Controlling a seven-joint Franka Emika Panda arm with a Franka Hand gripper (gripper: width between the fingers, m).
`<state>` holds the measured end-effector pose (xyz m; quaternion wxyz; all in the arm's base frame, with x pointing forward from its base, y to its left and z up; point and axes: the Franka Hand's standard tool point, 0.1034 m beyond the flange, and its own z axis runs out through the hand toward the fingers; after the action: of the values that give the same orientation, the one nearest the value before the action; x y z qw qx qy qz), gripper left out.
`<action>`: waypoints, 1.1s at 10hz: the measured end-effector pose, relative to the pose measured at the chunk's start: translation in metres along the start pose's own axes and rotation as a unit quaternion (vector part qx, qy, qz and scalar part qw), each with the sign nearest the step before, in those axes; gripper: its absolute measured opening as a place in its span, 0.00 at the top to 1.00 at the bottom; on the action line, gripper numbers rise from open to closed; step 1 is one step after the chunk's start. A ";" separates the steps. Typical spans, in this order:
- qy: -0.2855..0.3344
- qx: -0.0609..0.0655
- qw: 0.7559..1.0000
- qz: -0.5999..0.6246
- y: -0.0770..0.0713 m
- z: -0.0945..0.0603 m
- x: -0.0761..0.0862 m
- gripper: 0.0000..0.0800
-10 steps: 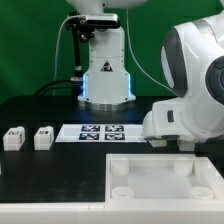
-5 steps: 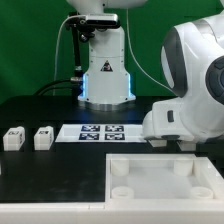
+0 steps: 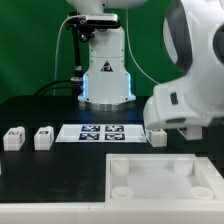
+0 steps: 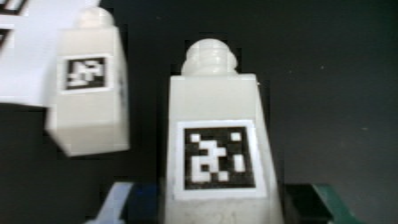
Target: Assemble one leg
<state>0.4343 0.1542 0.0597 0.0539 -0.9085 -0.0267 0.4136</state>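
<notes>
Where the leg was: the leg [image 4: 217,110] sat right of centre in the exterior view, just past the marker board [image 3: 100,132].
Claw: the gripper [image 4: 217,208] pinched the leg by both sides, near one end.
Risk: a sideways swing could clip the neighbouring leg [image 4: 86,90] just beside it; so short a hold might let the leg tilt.
Writing: none legible; only black-and-white square tags [image 4: 222,155] showed.

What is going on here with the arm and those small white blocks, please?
The arm's gripper is closed on one leg, a stubby white tagged post, near the marker board. A second leg lies right beside it. Two other legs sit at the exterior view's left, and the large rimmed piece shows no leg fitted.
</notes>
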 end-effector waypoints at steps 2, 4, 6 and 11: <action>0.023 0.006 1.000 -0.017 0.013 -0.032 -0.009 0.64; 0.083 0.013 0.996 -0.020 0.024 -0.072 -0.011 0.64; 0.186 0.012 0.982 -0.010 0.017 -0.129 -0.016 0.64; 0.404 0.004 0.915 -0.004 0.020 -0.124 -0.006 0.64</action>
<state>0.5241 0.1240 0.1423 0.0650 -0.9978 -0.0044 0.0111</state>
